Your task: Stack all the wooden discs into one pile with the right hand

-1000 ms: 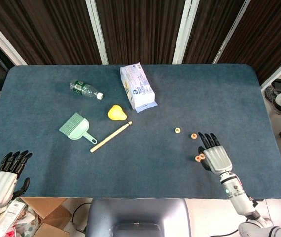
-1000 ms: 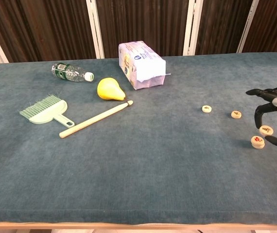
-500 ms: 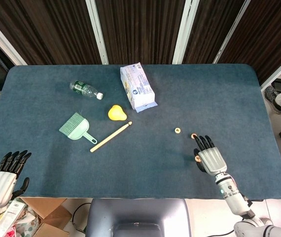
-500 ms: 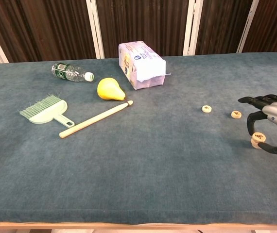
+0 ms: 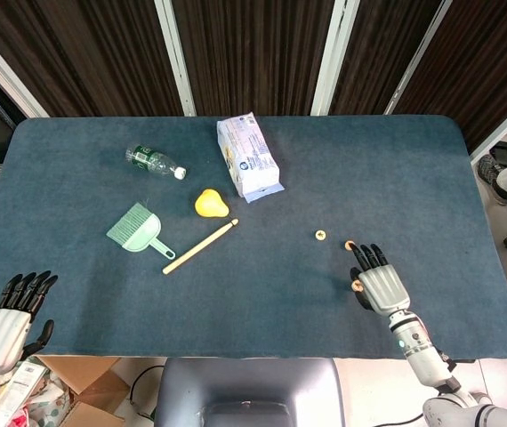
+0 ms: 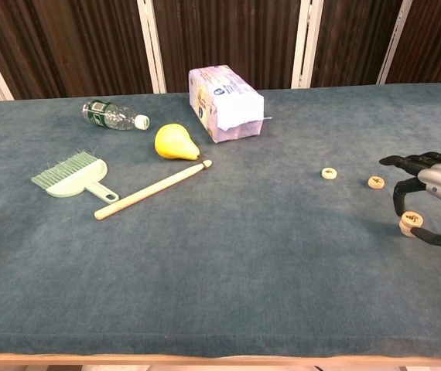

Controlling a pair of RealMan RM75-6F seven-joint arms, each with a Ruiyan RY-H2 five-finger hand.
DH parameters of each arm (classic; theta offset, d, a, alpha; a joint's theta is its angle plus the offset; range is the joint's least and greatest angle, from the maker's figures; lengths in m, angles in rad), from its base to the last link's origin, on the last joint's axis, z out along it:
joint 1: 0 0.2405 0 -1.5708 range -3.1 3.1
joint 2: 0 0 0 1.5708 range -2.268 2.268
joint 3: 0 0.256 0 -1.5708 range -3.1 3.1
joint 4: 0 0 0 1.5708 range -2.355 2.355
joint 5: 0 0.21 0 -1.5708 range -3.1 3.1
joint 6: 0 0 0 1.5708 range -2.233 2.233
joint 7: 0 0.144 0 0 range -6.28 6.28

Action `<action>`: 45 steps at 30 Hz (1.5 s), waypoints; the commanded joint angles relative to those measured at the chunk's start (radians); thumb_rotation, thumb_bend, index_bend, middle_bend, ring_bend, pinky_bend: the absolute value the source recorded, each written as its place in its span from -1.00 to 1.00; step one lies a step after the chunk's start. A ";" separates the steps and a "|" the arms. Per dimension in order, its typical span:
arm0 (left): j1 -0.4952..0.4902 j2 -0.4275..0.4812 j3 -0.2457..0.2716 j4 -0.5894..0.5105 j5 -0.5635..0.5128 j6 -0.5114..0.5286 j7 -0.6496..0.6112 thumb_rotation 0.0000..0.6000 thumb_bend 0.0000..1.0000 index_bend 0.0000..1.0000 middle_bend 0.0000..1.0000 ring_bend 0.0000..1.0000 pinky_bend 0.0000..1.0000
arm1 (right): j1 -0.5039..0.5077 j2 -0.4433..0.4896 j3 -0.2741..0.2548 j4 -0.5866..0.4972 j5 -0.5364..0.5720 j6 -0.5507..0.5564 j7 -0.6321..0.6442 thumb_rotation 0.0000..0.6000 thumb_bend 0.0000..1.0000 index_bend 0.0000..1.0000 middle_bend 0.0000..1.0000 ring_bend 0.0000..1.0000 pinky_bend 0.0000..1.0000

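Two wooden discs sit one on the other as a small pile (image 6: 411, 222) near the table's right front; in the head view this pile (image 5: 357, 286) peeks out beside my thumb. My right hand (image 6: 437, 195) (image 5: 380, 285) arches over it, a finger and the thumb pinching the top disc. Two single discs lie flat further back and left: one (image 6: 376, 182) (image 5: 350, 245) just ahead of my fingertips, the other (image 6: 329, 173) (image 5: 321, 235) beyond it. My left hand (image 5: 9, 313) hangs off the table's front left corner, fingers apart and holding nothing.
On the left half lie a plastic bottle (image 5: 154, 162), a tissue pack (image 5: 248, 157), a yellow pear (image 5: 210, 203), a green hand brush (image 5: 136, 229) and a wooden stick (image 5: 200, 246). The table's front edge (image 5: 492, 231) runs close to my right hand.
One second ago my right hand held a disc above and beside the other one. It moved left and down, and that disc now sits on the second. The last half second shows no motion.
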 commanded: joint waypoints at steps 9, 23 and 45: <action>0.002 0.003 0.003 0.001 0.008 0.006 -0.010 1.00 0.01 -0.99 -0.92 -0.98 -0.92 | -0.012 0.021 0.000 -0.016 0.001 0.017 0.002 1.00 -0.02 -0.13 -0.92 -1.00 -0.89; 0.001 -0.001 0.001 -0.003 0.001 0.002 0.005 1.00 0.01 -0.99 -0.92 -0.98 -0.92 | 0.058 0.013 0.134 0.062 0.087 -0.021 0.080 1.00 -0.10 -0.21 -0.93 -1.00 -0.89; -0.001 -0.003 -0.001 -0.002 -0.006 -0.004 0.009 1.00 0.01 -0.99 -0.92 -0.98 -0.92 | 0.197 -0.132 0.148 0.274 0.185 -0.192 -0.042 1.00 -0.15 0.02 -0.93 -1.00 -0.89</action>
